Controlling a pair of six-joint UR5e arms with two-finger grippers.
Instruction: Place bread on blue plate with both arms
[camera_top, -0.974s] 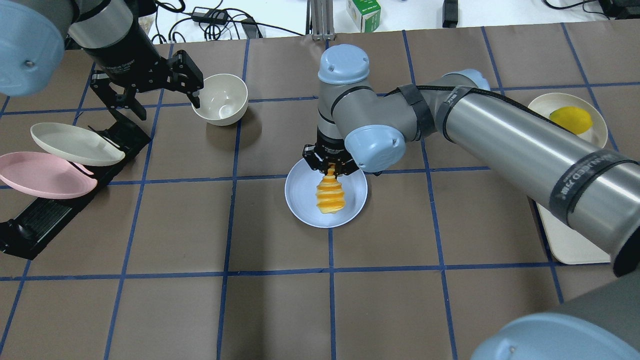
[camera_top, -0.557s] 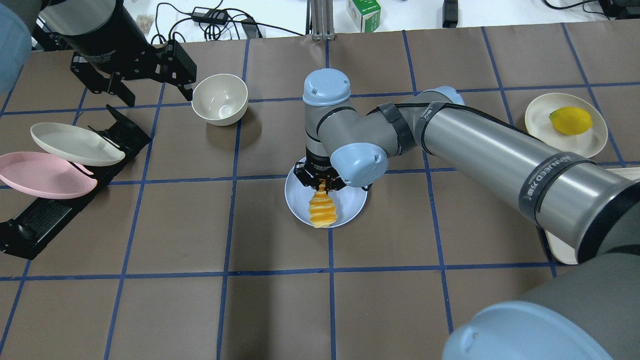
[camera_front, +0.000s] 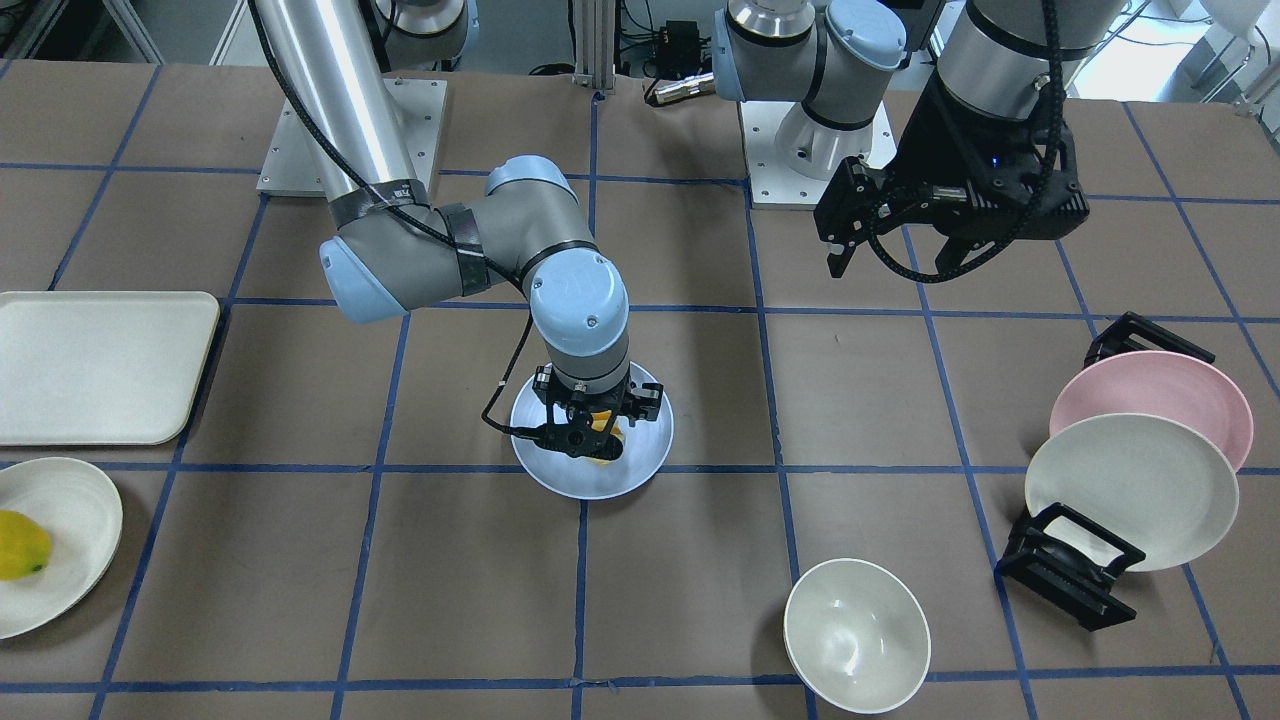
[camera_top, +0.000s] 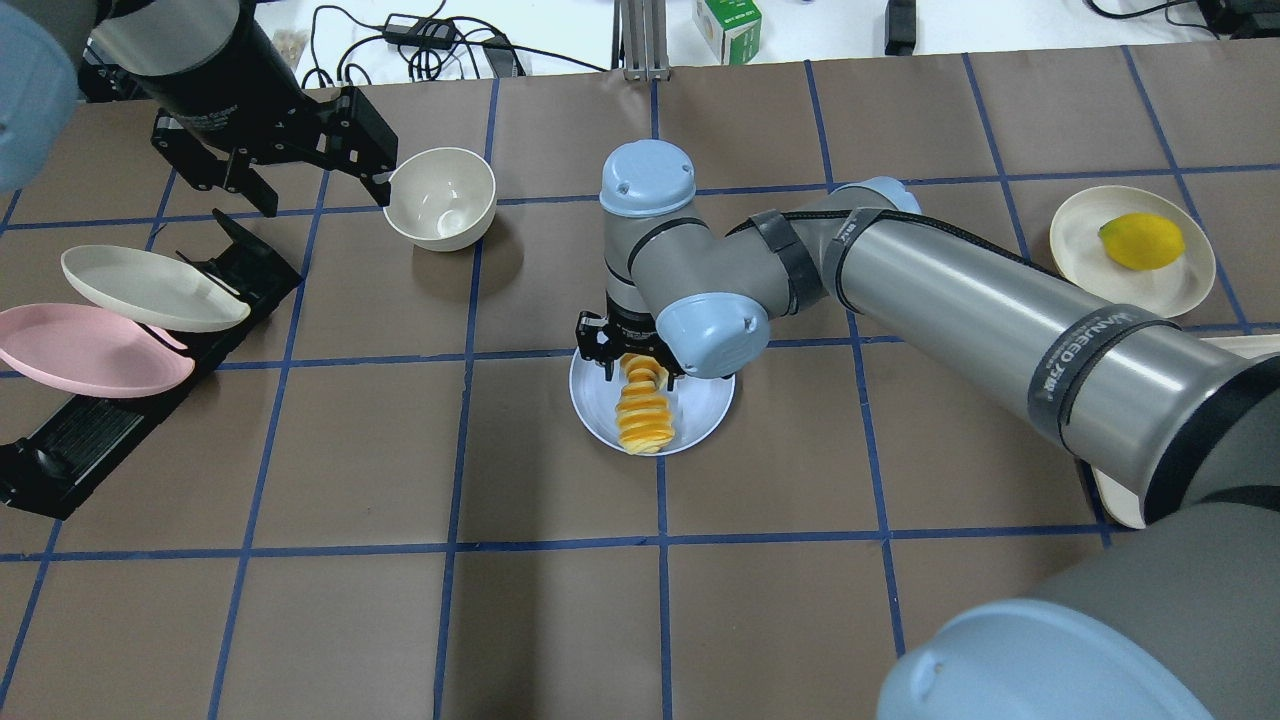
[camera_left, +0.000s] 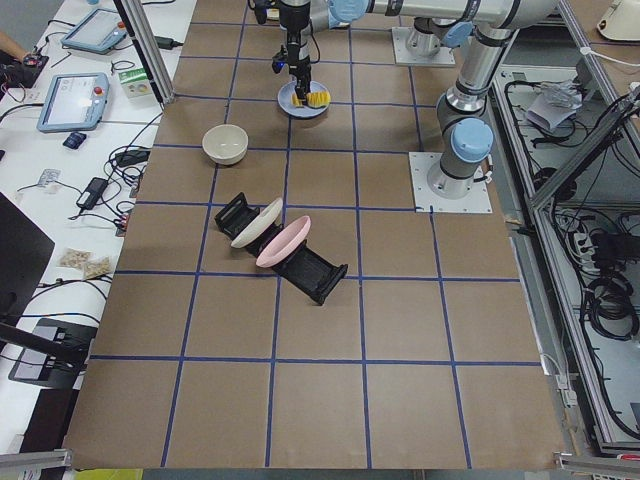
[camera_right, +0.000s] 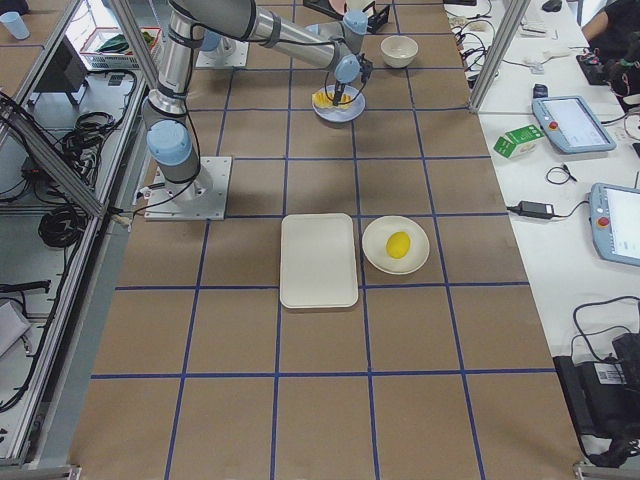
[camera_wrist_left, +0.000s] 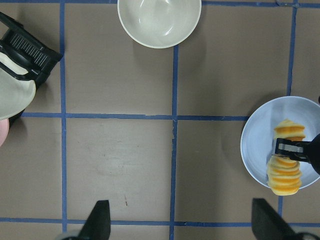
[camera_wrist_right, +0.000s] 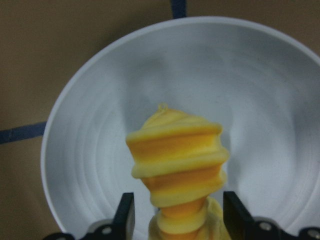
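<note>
The bread (camera_top: 643, 415) lies on the blue plate (camera_top: 700, 420) at the table's middle, its free end near the plate's near rim. My right gripper (camera_top: 637, 368) stands over the plate's far side, open, its fingers either side of the bread's far end. In the right wrist view the bread (camera_wrist_right: 175, 155) runs out from between the fingers (camera_wrist_right: 125, 215) over the plate (camera_wrist_right: 90, 150). From the front the gripper (camera_front: 590, 435) hides most of the bread (camera_front: 603, 458). My left gripper (camera_top: 305, 185) is open and empty, raised at the far left by the bowl; its wrist view shows the bread (camera_wrist_left: 285, 170).
A cream bowl (camera_top: 440, 200) stands just right of my left gripper. A black rack (camera_top: 100, 420) at the left holds a cream-white plate (camera_top: 150, 290) and a pink plate (camera_top: 90, 350). A lemon (camera_top: 1140, 240) lies on a cream plate at the far right, near a cream tray (camera_front: 100, 365).
My right gripper has moved left and lowered the bread onto the plate, and its fingers have spread apart. My left gripper has drawn back a little toward the far left.
</note>
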